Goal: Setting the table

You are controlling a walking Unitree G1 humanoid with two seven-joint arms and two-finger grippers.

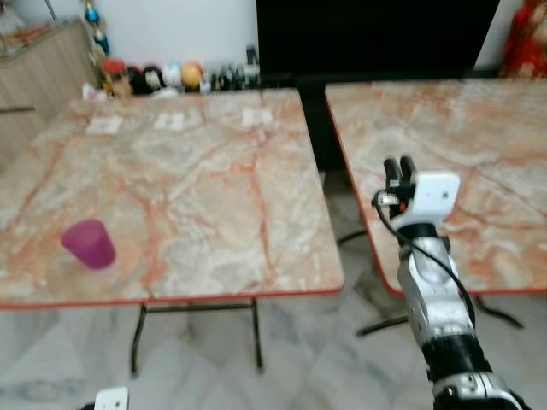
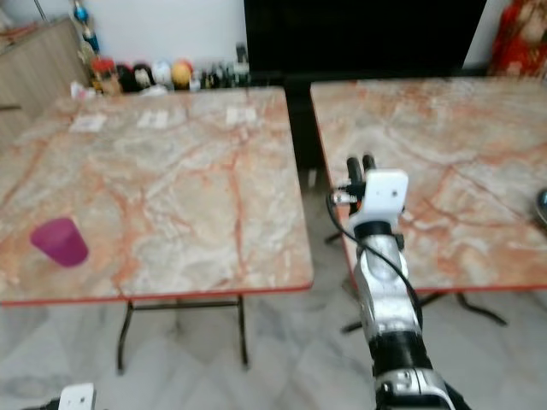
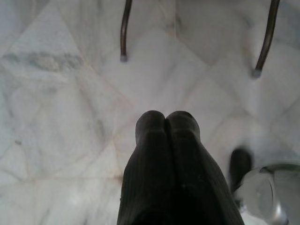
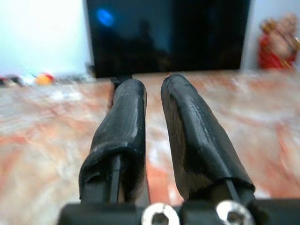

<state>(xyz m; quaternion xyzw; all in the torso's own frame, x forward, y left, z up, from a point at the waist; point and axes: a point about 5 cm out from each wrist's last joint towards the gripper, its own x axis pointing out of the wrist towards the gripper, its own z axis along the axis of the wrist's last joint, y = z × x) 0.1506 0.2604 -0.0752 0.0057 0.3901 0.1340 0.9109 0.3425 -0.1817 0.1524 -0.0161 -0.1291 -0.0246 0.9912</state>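
Two marble-patterned tables with red edging stand side by side with a narrow gap between them, and the left table (image 1: 171, 171) serves as the landmark here. A purple cup (image 1: 89, 243) stands upright on that table, near its front edge and just left of the middle of its width, well apart from everything else on it. At the far edge of the same table lie three small pale paper-like pieces (image 1: 175, 120) in a row; what they are cannot be told. Behind the left table, against the white wall, sits a row of small bottles and round colourful objects (image 1: 171, 77), and further to the left of it a wooden cabinet (image 1: 43, 77) rises. Beyond the gap, behind both tables, is a large black panel (image 1: 376, 38). The right table (image 1: 461, 154) lies just to the right of the left table. The right pincer (image 1: 400, 167) is raised in front of the near left corner of that right table, across the gap from the left table, its two black fingers pointing up and away from the robot; they stand slightly apart with a narrow slit between them and pinch nothing. In the right wrist view those fingers (image 4: 124, 136) point over blurred marble toward the black panel. The left pincer (image 3: 166, 123) hangs low over the pale marble floor (image 3: 70, 117) beside the left table's thin dark metal legs (image 3: 124, 33), its fingers pressed together and empty.
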